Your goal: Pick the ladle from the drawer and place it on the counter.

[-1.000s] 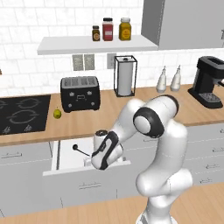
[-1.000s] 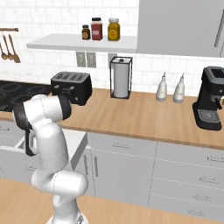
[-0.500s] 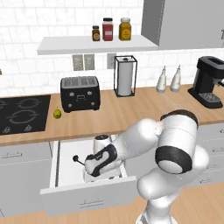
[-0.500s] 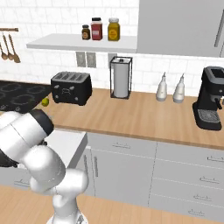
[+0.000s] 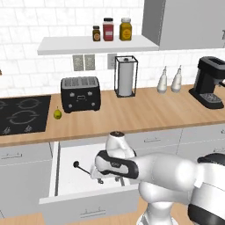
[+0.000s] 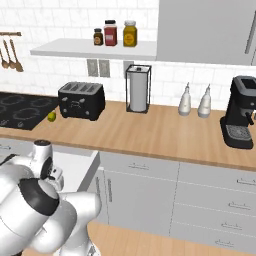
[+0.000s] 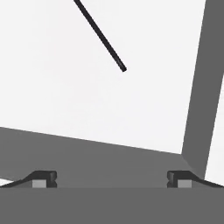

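Note:
The drawer [image 5: 66,151] stands pulled out below the counter [image 5: 140,112], white inside. The black ladle [image 5: 79,166] lies on its floor, small round bowl toward the left and handle running right under my hand. My gripper [image 5: 97,176] hangs low inside the drawer over the handle, open and holding nothing. In the hand view the thin ladle handle [image 7: 101,38] crosses the white drawer floor [image 7: 57,92] and ends ahead of my gripper [image 7: 111,180], whose fingertips [image 7: 43,178] stand wide apart. In the right base view my arm hides the ladle; the drawer's edge [image 6: 80,167] and the counter [image 6: 150,132] show.
On the counter stand a black toaster [image 5: 80,93], a small yellow-green fruit [image 5: 57,114], a paper towel holder [image 5: 125,77], two white bottles [image 5: 169,79] and a coffee machine [image 5: 211,88]. A black cooktop [image 5: 19,115] lies at the left. The drawer's grey wall [image 7: 199,87] rises at the right.
The drawer has slid further out. My arm has swung down, bringing the hand low into the drawer beside the ladle's handle.

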Robot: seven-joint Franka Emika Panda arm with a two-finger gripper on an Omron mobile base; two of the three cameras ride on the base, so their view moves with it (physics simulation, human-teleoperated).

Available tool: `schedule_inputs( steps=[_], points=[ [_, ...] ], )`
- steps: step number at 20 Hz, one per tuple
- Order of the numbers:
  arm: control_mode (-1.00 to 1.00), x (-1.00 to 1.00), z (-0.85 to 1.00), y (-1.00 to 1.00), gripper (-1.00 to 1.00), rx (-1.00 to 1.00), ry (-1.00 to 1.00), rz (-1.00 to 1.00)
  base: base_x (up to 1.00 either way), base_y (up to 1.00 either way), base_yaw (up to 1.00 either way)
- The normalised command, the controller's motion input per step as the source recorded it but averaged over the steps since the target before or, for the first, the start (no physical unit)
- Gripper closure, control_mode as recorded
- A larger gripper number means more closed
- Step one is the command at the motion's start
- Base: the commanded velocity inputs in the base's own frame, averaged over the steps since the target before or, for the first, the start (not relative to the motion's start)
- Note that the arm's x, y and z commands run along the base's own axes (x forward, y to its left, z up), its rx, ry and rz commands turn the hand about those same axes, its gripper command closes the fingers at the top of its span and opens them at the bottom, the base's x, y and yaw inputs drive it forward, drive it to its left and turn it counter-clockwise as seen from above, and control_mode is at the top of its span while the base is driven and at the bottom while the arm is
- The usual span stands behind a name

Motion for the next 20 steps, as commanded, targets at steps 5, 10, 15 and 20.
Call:
schedule_inputs(
  steps=[5,10,15,20],
  points=[
    [-1.00,0.79,0.35,0.36,-1.00,-0.03,0.00,0.00,0.00,0.00,0.00],
    [-1.00,0.62,0.07,0.53,-1.00,-0.14,0.06,0.00,0.00,0.00,0.00],
    [-1.00,0.45,-0.01,0.06,-1.00,-0.07,0.05,0.00,0.00,0.00,0.00],
    [-1.00,0.38,-0.27,0.17,-1.00,-0.08,0.03,0.00,0.00,0.00,0.00]
  ],
)
